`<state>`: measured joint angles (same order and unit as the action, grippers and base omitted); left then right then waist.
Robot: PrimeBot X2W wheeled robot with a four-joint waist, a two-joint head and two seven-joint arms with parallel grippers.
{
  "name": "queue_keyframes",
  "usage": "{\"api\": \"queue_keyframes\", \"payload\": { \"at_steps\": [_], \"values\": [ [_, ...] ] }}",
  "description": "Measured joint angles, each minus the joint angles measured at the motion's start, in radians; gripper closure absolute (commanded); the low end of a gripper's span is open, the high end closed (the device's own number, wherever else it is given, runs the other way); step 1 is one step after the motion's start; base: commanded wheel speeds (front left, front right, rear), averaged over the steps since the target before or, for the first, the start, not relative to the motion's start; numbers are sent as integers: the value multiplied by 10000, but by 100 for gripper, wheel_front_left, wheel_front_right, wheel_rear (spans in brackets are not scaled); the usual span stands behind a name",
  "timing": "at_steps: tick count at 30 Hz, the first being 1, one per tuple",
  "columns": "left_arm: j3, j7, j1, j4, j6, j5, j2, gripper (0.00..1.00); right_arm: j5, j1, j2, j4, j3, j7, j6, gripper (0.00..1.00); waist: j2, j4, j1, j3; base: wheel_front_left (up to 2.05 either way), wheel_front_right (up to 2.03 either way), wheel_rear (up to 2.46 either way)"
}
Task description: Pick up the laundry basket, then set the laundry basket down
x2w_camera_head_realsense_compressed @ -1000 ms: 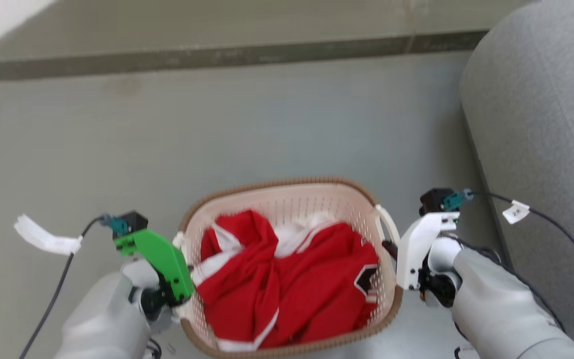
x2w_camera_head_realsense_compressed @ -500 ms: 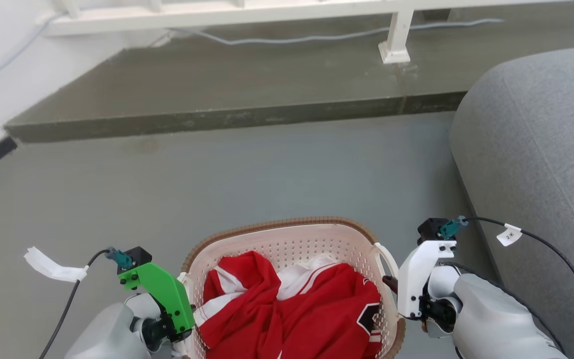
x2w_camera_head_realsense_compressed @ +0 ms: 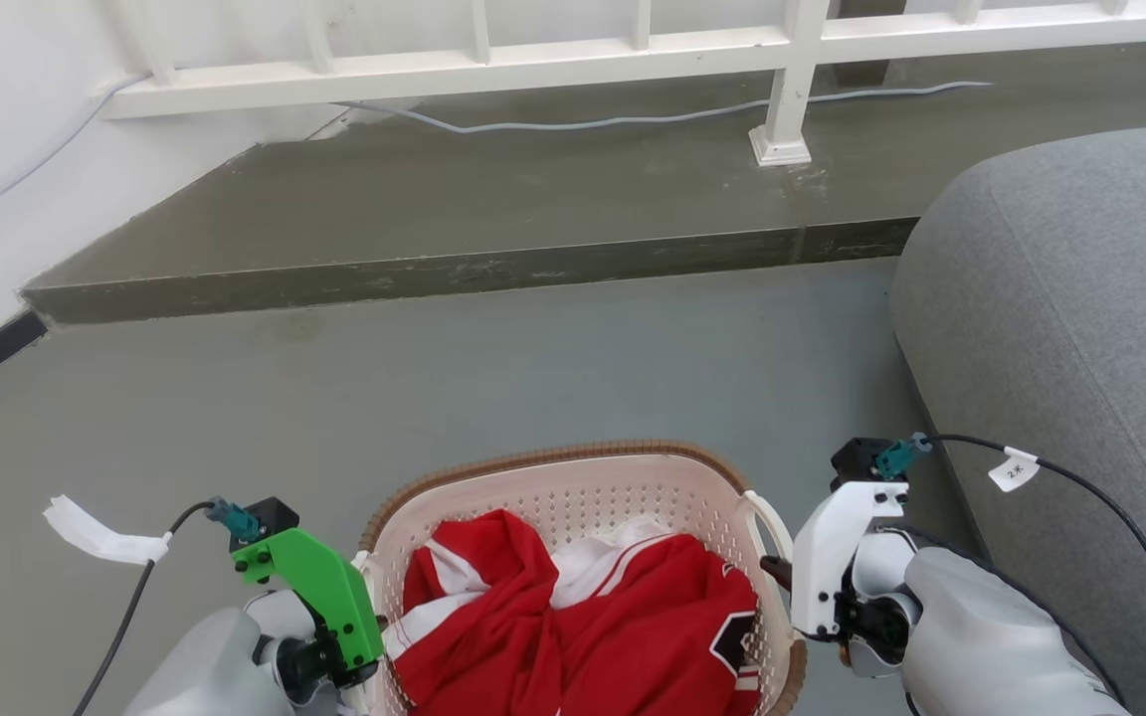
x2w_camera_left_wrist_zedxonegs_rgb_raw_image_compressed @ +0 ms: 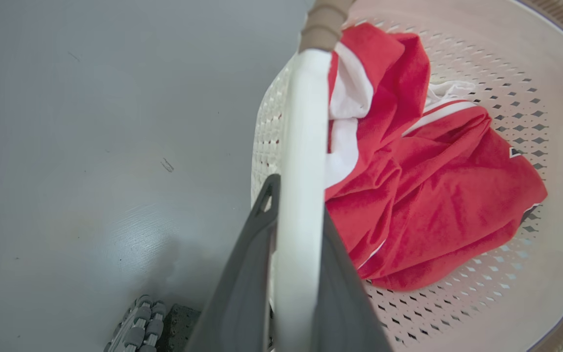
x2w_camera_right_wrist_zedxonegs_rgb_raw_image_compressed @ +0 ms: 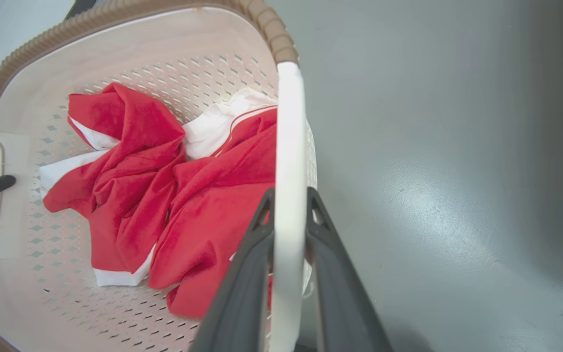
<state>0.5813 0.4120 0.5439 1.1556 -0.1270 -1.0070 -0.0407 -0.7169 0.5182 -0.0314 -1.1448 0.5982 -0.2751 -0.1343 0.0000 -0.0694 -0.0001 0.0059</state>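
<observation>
Head view: grey fabric sofa [x2w_camera_head_realsense_compressed: 1060, 298] is flanking the cream perforated plastic laundry basket [x2w_camera_head_realsense_compressed: 573, 489]; left end effector [x2w_camera_left_wrist_zedxonegs_rgb_raw_image_compressed: 295, 195] and right end effector [x2w_camera_right_wrist_zedxonegs_rgb_raw_image_compressed: 289, 198] are pinching its handles.

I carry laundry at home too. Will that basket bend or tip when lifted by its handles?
Probably stiff: the laundry basket looks like moulded, perforated plastic. Likely light, holding only red and white clothing. Tipping seems unlikely, since the left gripper and right gripper clamp opposite handles.
</observation>
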Motion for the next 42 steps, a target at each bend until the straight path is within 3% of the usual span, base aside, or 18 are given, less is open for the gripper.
{"api": "queue_keyframes", "payload": {
  "at_steps": [42],
  "values": [
    [196, -56, -126, -119, 0, -301, -128, 100, -403, 49, -2, -58, 447, 13, 0, 100, 0, -49, 0, -7, 0, 0, 0]
  ]
}}
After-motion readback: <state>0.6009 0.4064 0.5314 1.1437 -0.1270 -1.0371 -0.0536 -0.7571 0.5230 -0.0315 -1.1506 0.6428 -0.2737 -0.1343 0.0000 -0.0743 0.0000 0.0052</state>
